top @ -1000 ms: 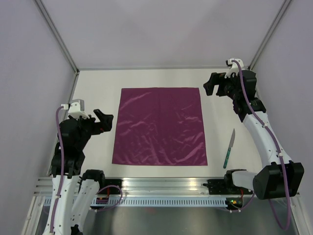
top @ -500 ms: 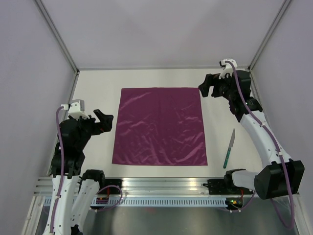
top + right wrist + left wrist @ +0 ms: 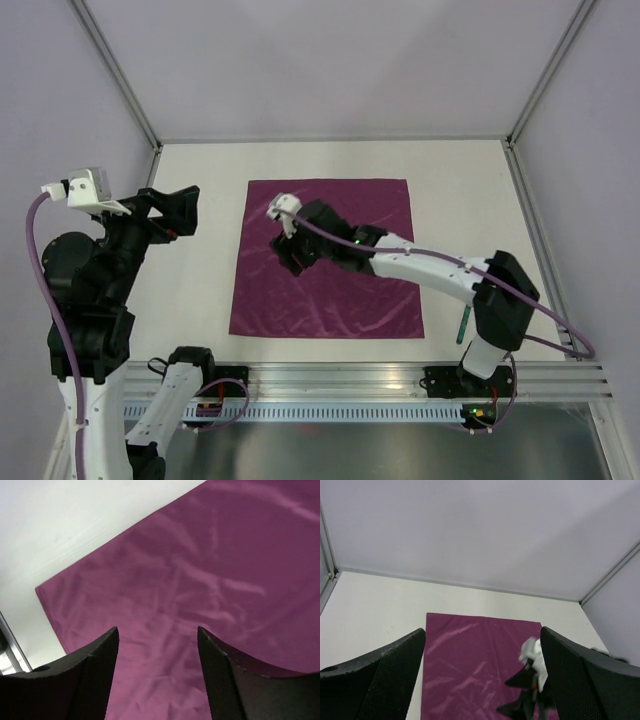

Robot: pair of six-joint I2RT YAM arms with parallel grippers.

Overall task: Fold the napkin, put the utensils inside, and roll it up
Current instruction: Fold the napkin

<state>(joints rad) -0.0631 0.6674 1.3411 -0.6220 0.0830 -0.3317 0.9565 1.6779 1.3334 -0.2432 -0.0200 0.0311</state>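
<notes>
Tabletop (image 3: 200,170): a pale surface walled on three sides; bare margins are seen along the far edge and down both side edges.
Napkin (image 3: 370,300): laid flat and unfolded at the tabletop's middle, its four edges squared to the tabletop edges; no fold is yet made.
Right arm: stretched across the napkin from the near right corner, so most of the cloth's middle is overhung.
Right pincer (image 3: 292,255): released, fingers spread, nothing held; it is poised low over the napkin's left half, and the near left corner of the cloth is seen past its fingers in the wrist view.
Left pincer (image 3: 185,205): released and empty, raised beside the tabletop's left edge, well apart from the cloth.
Knife (image 3: 463,325): mostly hidden behind the right arm, near the right edge; only part of the green handle is seen.
Step in hand: judged to be the first fold, at the approach stage.
Next move: an edge or corner would need to be pinched and carried over; open room lies on the left margin.
</notes>
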